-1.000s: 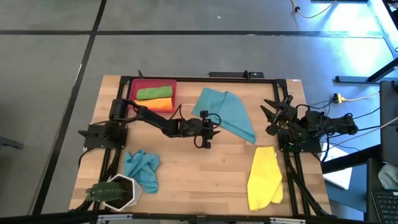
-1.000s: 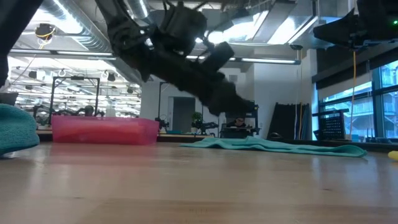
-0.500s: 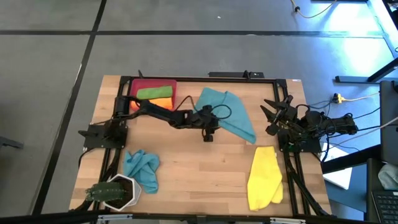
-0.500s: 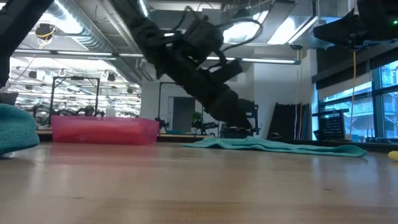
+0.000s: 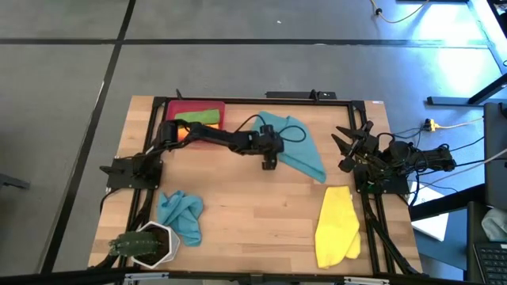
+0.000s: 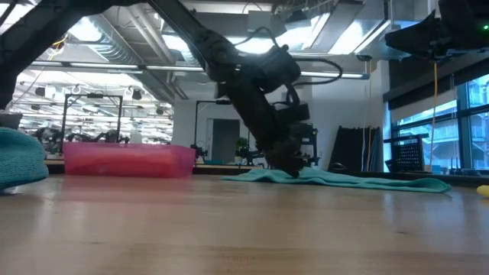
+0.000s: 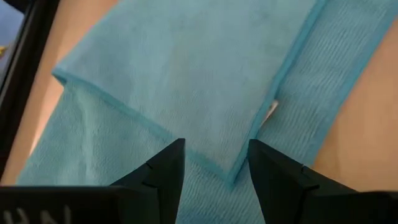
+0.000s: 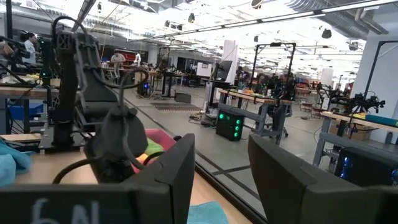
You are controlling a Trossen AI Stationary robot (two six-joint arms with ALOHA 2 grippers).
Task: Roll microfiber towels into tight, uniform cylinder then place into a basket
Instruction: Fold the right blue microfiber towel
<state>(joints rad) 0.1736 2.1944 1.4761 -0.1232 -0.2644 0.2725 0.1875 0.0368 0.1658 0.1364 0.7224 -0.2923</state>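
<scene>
- Your left gripper hangs over the near edge of the teal towel, close to the middle of the table's far edge. Its fingers are apart, with nothing between them.
- This towel looks soft, light and floppy. It will bend and slide, so pinch the folded corner between the fingers.
- Your right gripper waits, lifted, by the table's right edge, fingers apart and empty.
- The red basket sits at the far left corner with a green roll and an orange one inside.
- The wooden table looks smooth. Behind it is a big bright workshop.
</scene>
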